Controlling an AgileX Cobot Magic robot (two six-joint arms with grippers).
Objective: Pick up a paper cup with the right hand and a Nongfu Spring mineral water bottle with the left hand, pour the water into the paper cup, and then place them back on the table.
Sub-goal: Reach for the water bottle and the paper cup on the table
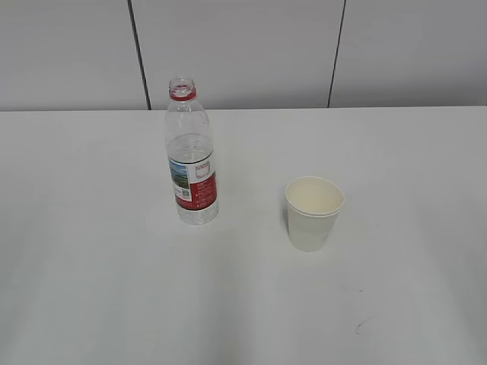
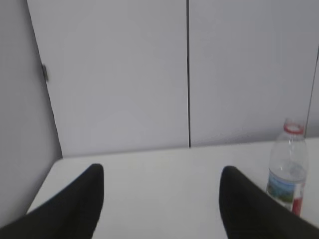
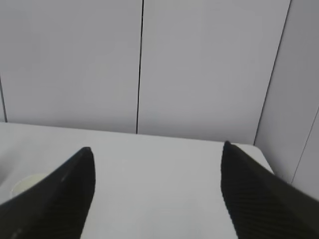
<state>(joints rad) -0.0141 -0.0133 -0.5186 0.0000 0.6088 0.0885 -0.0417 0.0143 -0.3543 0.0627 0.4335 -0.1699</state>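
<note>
The Nongfu Spring bottle (image 1: 192, 156) stands upright and uncapped on the white table (image 1: 91, 266), left of centre, with water (image 1: 189, 148) up to about its shoulder. The white paper cup (image 1: 313, 214) stands upright to its right, looking empty. Neither arm shows in the exterior view. In the left wrist view my left gripper (image 2: 160, 172) is open and empty; the bottle (image 2: 288, 169) stands at the far right of that view, beyond the right finger. In the right wrist view my right gripper (image 3: 156, 152) is open and empty; the cup's rim (image 3: 26, 183) peeks out at the lower left behind the left finger.
Grey wall panels with dark seams (image 1: 137, 53) run behind the table's far edge. A small dark scuff mark (image 1: 364, 325) lies on the table near the front right. The table's right far corner (image 3: 256, 149) shows in the right wrist view.
</note>
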